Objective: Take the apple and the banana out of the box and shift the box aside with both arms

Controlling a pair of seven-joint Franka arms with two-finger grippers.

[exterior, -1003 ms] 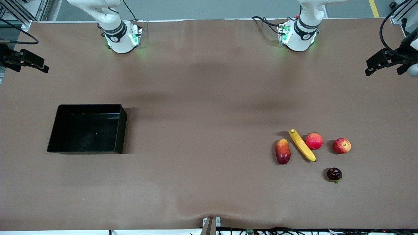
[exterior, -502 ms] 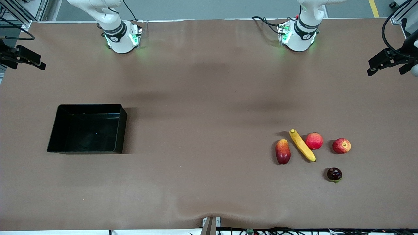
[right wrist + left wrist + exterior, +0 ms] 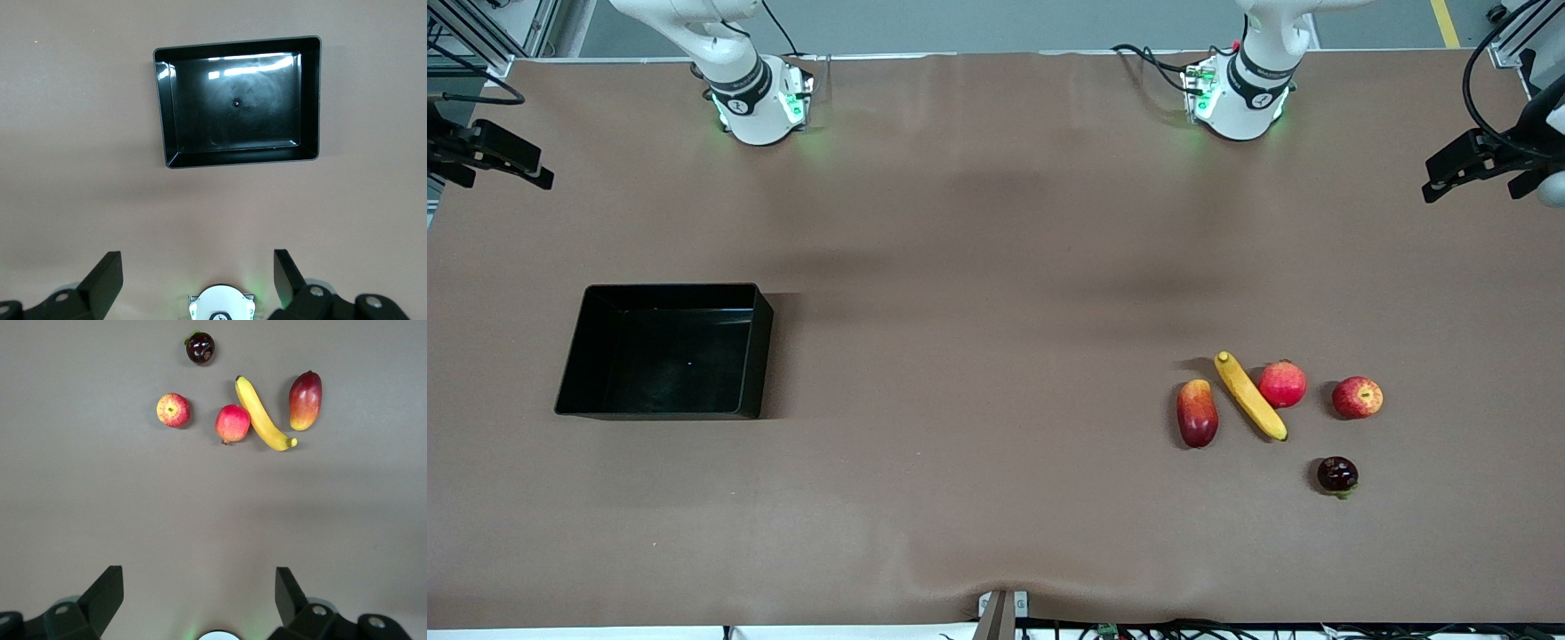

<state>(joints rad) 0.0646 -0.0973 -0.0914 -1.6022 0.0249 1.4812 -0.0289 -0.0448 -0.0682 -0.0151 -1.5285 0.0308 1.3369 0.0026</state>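
Fruit out, box aside: task looks complete.
Box point(image 3: 665, 351) empty; apple point(image 3: 1357, 396), banana point(image 3: 1250, 396) on table; left gripper point(image 3: 197, 603) and right gripper point(image 3: 197, 280) released, high.

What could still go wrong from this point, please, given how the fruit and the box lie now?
The banana lies against the pink-red fruit and close beside the mango, so any nudge could roll them. The apple sits apart, with no rim to stop it. The box is empty on the right arm's end; both open grippers, left gripper and right gripper, hang high.
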